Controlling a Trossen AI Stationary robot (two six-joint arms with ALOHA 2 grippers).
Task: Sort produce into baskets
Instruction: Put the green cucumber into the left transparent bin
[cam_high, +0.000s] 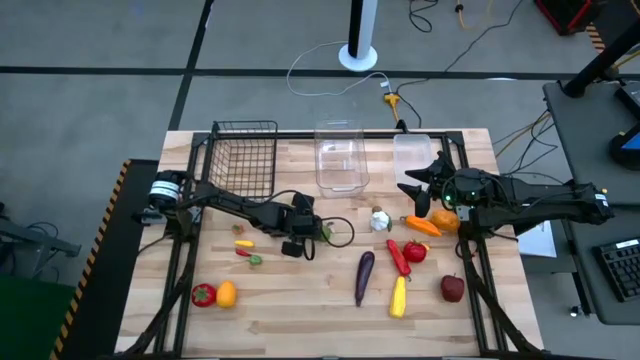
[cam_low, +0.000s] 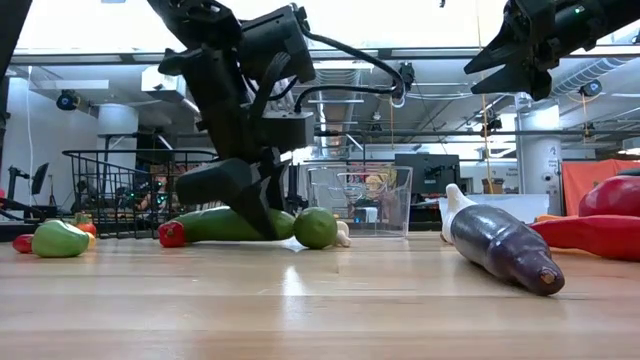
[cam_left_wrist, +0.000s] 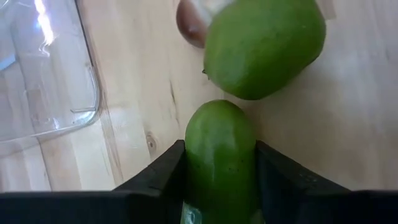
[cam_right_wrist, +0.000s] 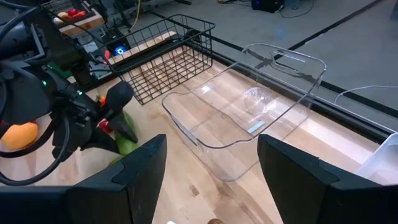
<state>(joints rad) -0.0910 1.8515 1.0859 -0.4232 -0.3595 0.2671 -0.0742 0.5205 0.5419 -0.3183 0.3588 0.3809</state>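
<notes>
Picking up the cucumber (cam_left_wrist: 219, 162).
Left fingers (cam_left_wrist: 160, 180) clamped round it at table centre; right fingers (cam_right_wrist: 149, 165) spread, idle at three o'clock; lift needed next.

The left arm is stretched out low from the left edge of the table toward the middle. Its wrist is bent down, so the left gripper (cam_low: 262, 205) is set right at the table top. In the left wrist view, its two dark fingers (cam_left_wrist: 163, 171) are pressed against both sides of a green cucumber (cam_left_wrist: 219, 158).

The right arm is reached in from the right side of the table and is held up high, well off the table top. The right gripper (cam_high: 418, 180) is pointed toward the far middle of the table. Its fingers (cam_right_wrist: 143, 163) are spread wide apart, and nothing is held between them.
</notes>
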